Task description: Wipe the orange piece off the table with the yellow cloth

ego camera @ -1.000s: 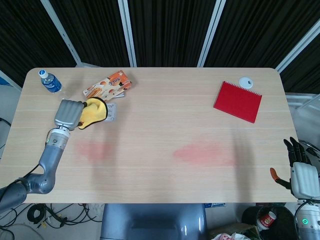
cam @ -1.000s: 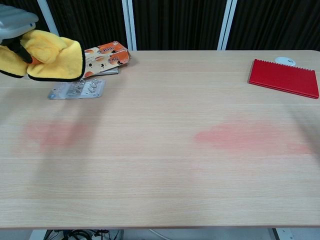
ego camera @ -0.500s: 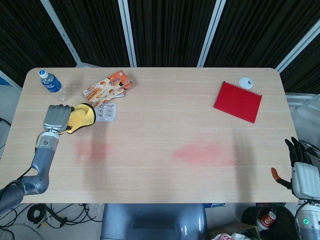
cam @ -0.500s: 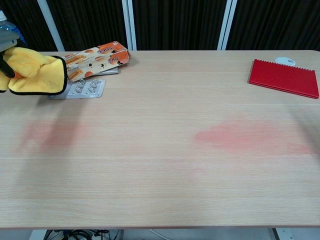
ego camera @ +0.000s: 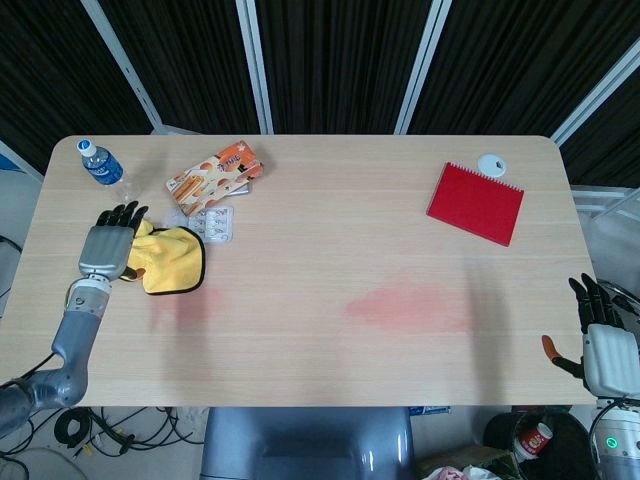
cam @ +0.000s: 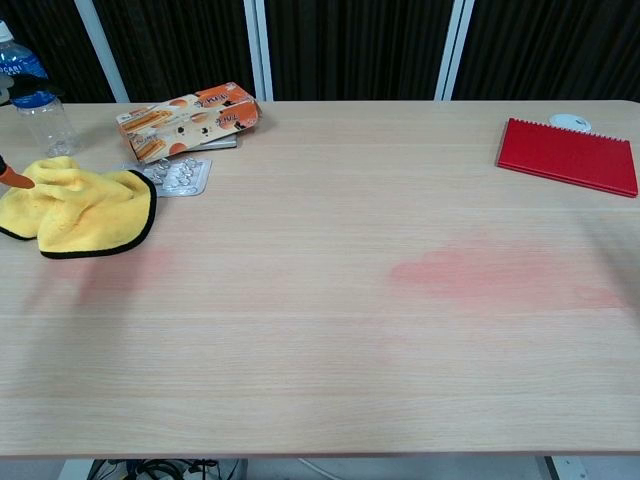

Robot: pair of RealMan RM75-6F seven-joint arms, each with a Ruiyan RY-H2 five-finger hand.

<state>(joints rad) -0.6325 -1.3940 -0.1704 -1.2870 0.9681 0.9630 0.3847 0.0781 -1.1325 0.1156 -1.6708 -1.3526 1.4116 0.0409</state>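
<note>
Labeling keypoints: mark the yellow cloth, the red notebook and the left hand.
yellow cloth [cam: 90,210], chest view, middle of the crumpled folds
red notebook [ego camera: 476,203], head view, centre of cover
left hand [ego camera: 106,246], head view, back of the hand

- The left hand [ego camera: 108,243], at about nine o'clock in the head view, has a pale grey back plate, black fingers and an orange fingertip.
- Its forearm is smooth blue-grey with a silver wrist ring.
- The right hand [ego camera: 603,345], near four o'clock, matches it, with an orange thumb tip.
</note>
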